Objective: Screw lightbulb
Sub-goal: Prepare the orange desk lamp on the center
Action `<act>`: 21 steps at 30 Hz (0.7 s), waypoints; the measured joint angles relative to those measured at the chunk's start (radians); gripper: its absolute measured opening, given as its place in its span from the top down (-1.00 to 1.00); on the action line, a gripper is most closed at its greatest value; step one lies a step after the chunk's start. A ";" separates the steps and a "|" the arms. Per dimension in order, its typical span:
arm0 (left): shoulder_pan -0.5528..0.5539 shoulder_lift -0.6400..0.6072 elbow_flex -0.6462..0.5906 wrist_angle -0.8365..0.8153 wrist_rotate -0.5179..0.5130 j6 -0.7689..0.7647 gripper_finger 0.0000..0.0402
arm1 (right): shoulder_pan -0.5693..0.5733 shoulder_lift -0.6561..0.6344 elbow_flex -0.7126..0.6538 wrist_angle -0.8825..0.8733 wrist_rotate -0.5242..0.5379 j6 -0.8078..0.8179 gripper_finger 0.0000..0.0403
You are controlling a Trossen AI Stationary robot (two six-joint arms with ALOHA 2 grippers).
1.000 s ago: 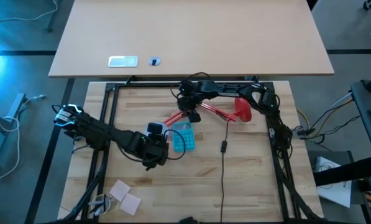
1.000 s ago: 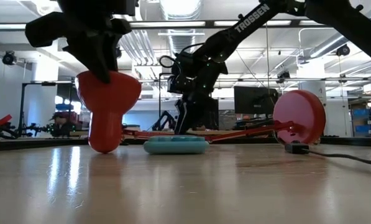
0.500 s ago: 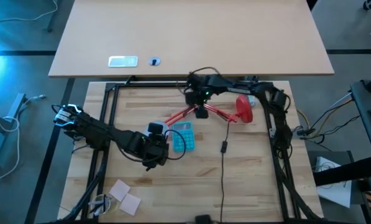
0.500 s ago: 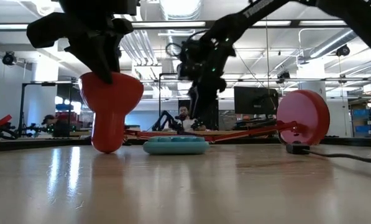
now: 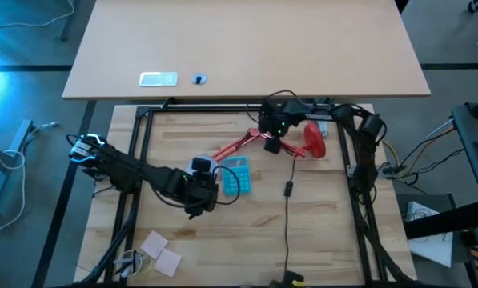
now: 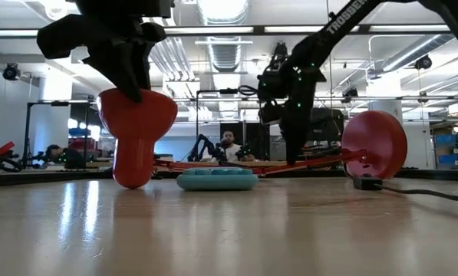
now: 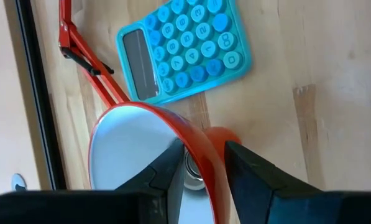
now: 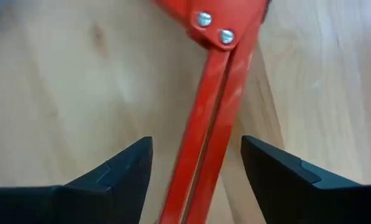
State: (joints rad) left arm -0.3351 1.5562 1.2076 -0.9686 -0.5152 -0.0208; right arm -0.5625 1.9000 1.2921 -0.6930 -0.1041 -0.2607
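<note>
1. Fingers of my left gripper [image 7: 201, 168] are clamped on the rim of the red desk lamp's round shade [image 7: 204, 155]: one dark finger sits inside the white bowl, the other outside against the red wall, with the rim pinched between them.

2. Just past my inner finger, deep in the shade's white interior, a small greyish metal part shows (whether it is the socket or the base of the lightbulb I cannot tell, and no white bulb can be made out in any view).

3. Beyond the tips of my left jaws lies the turquoise calculator with round blue keys [image 7: 182, 50], flat on the pale wooden tabletop [image 7: 309, 93] and just beside the shade. The lamp's thin red jointed arm [image 7: 89, 59] runs along the far side of it.

4. From the low camera the red shade [image 6: 136, 138] stands with its narrow neck down on the table, my left gripper [image 6: 129, 69] bearing on it from above.

5. My right gripper [image 8: 197, 162] is spread wide, both dark fingers well apart, and the red strut with its two silver screws [image 8: 213, 124] runs straight through the gap, touching neither finger as far as I can see.

6. From above, my right gripper [image 5: 272, 138] hangs over that strut, between the calculator [image 5: 235, 174] and the lamp's round red base [image 5: 314, 139].
</note>
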 joint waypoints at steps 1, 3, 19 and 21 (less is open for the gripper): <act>0.000 0.000 0.000 0.000 0.000 0.002 0.49 | 0.000 0.009 -0.007 0.023 0.001 0.029 -0.20; 0.000 0.000 0.000 0.005 0.000 0.002 0.49 | -0.005 0.024 -0.008 0.061 0.002 0.074 -0.20; -0.003 0.001 -0.049 0.123 0.060 -0.035 0.48 | -0.043 0.071 0.003 0.081 -0.019 0.299 0.25; -0.006 0.001 -0.052 0.138 0.059 -0.041 0.48 | -0.053 0.074 0.004 0.080 -0.031 0.315 0.31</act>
State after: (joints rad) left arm -0.3414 1.5570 1.1553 -0.8308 -0.4560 -0.0616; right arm -0.6153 1.9740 1.2963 -0.6128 -0.1351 0.0539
